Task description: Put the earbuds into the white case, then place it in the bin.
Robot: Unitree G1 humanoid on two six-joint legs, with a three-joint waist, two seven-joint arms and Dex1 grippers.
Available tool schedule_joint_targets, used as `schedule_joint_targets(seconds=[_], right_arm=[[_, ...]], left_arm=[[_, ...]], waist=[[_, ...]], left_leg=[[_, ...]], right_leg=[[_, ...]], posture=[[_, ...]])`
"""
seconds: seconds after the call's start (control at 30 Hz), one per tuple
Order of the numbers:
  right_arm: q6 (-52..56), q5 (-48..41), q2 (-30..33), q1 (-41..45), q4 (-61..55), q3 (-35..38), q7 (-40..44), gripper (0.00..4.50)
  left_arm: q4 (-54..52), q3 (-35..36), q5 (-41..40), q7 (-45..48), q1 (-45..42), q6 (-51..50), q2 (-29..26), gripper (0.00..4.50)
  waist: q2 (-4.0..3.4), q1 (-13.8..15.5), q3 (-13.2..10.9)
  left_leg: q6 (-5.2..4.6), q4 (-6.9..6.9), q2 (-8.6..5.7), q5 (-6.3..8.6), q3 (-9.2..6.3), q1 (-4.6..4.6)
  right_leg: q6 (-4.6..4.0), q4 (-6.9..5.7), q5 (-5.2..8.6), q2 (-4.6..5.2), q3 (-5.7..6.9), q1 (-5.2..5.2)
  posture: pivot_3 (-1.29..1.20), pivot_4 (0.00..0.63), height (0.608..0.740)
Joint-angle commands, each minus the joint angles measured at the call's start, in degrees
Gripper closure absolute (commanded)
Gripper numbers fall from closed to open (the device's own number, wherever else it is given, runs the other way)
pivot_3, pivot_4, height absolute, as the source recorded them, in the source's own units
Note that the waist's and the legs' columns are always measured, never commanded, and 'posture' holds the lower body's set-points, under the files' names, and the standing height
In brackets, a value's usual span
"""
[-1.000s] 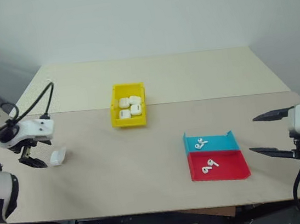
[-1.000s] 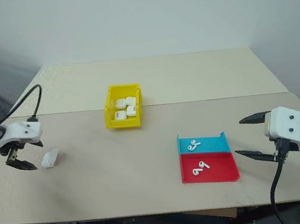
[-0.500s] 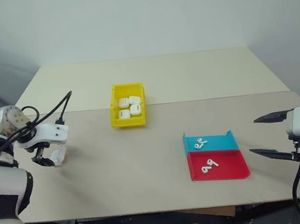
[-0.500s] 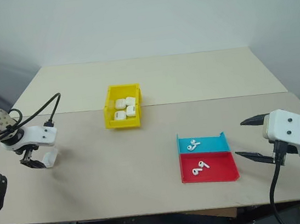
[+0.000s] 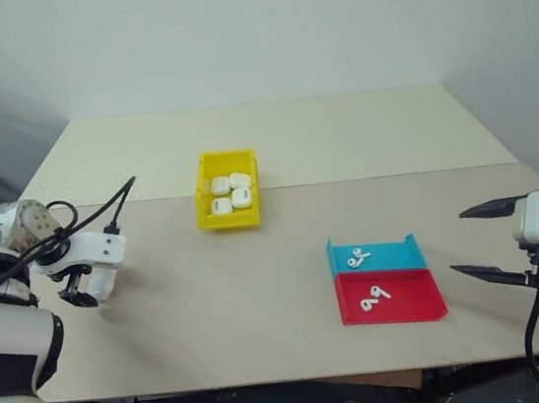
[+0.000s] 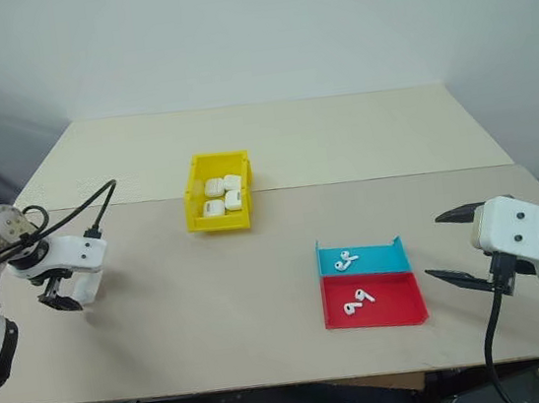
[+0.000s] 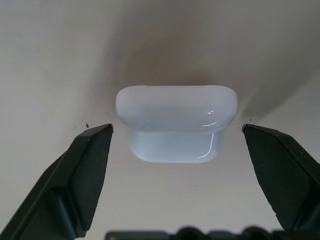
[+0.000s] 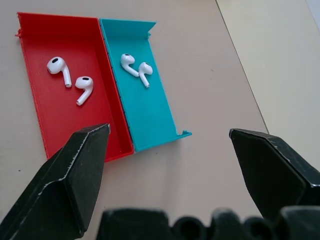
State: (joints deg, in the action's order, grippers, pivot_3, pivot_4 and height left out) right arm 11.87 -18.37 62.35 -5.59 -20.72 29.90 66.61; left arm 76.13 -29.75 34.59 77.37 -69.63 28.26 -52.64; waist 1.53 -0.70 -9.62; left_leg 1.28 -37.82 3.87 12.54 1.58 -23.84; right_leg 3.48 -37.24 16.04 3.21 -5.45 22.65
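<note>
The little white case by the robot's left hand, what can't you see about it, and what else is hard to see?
- White case: in the head views the left gripper covers part of it. The left wrist view does not settle whether anything is inside.
- Four cases in the yellow bin: too small in the head views to tell open from shut.
- Earbuds in the red tray and blue tray: too small in the head views to tell left from right.
</note>
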Motion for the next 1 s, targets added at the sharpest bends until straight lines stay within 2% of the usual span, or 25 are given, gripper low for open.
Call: schedule_joint_targets(seconds=[0.03, 0.33, 0.43, 0.5, 0.57, 0.83, 0.9, 1.0], right_arm=[[-1.1, 0.5, 0.1, -0.1, -0.9, 0.9, -0.4, 0.04], [-1.8, 1.5, 0.1, -0.5, -0.9, 0.9, 0.0, 0.04], [-2.2, 2.0, 0.1, -0.8, -0.6, 0.7, -0.1, 0.0], [-2.5, 2.3, 0.1, -0.9, -0.5, 0.6, -0.1, 0.0], [-2.5, 2.3, 0.1, -0.8, -0.5, 0.4, -0.3, 0.0], [-2.7, 2.8, 0.1, -1.1, -0.7, 0.5, -0.6, 0.0], [-2.5, 2.6, 0.3, -1.2, -0.9, 1.1, -0.3, 0.0], [-0.3, 1.6, 1.8, -1.0, -1.3, 2.4, 1.0, 0.0]], left_arm=[[-0.2, 0.3, 0.5, -0.9, -0.3, -1.5, -0.3, 0.0], [-0.4, 0.6, 0.2, 0.1, 0.0, -2.8, 0.4, 0.0], [-0.4, 0.1, 0.8, 0.1, -0.2, -3.3, 0.4, 0.58], [-0.4, 0.1, 0.9, 0.5, -0.3, -3.3, 0.3, 1.3], [-0.4, -0.1, 1.4, 0.4, -0.4, -3.2, 0.1, 1.74], [-1.2, 0.3, 1.8, -1.5, -1.2, -2.0, -0.4, 1.74], [-2.1, 2.4, -0.7, 1.1, -2.4, -0.5, -0.9, 1.74], [-4.2, 7.6, -7.8, 9.9, -4.0, 1.3, -0.7, 1.74]], waist=[[0.0, 0.0, 0.0], [0.0, 0.0, 0.0], [0.0, 0.0, 0.0], [0.0, 0.0, 0.0], [0.0, 0.0, 0.0], [0.0, 0.0, 0.0], [0.01, 0.0, 0.0], [0.02, 0.0, 0.0]], left_leg=[[0.0, -0.01, 0.0, 0.0, 0.0, 0.0], [0.0, -0.01, 0.0, 0.0, 0.0, 0.0], [0.0, -0.01, 0.0, 0.0, 0.0, 0.0], [0.0, -0.01, 0.0, 0.0, -0.01, 0.0], [0.0, -0.01, -0.01, 0.0, -0.01, 0.0], [0.0, -0.02, -0.01, 0.0, -0.01, 0.02], [0.0, -0.02, -0.01, 0.0, -0.01, 0.02], [0.0, -0.02, -0.01, 0.0, -0.01, 0.0]], right_leg=[[0.0, 0.0, 0.0, 0.0, 0.0, 0.0], [0.0, -0.01, 0.0, 0.0, 0.0, -0.01], [0.0, -0.01, 0.0, 0.0, 0.0, -0.01], [0.0, -0.01, 0.0, 0.0, 0.0, -0.01], [0.0, -0.01, 0.0, 0.0, 0.0, -0.01], [0.0, -0.04, 0.0, 0.0, 0.0, -0.02], [0.0, -0.04, 0.0, 0.0, 0.0, -0.01], [0.0, -0.03, 0.0, 0.0, 0.01, -0.02]], posture=[[0.0, 0.15, 0.74], [0.0, 0.15, 0.74], [0.0, 0.15, 0.74], [0.0, 0.15, 0.74], [0.0, 0.15, 0.74], [0.0, 0.15, 0.74], [0.0, 0.15, 0.74], [0.0, 0.15, 0.74]])
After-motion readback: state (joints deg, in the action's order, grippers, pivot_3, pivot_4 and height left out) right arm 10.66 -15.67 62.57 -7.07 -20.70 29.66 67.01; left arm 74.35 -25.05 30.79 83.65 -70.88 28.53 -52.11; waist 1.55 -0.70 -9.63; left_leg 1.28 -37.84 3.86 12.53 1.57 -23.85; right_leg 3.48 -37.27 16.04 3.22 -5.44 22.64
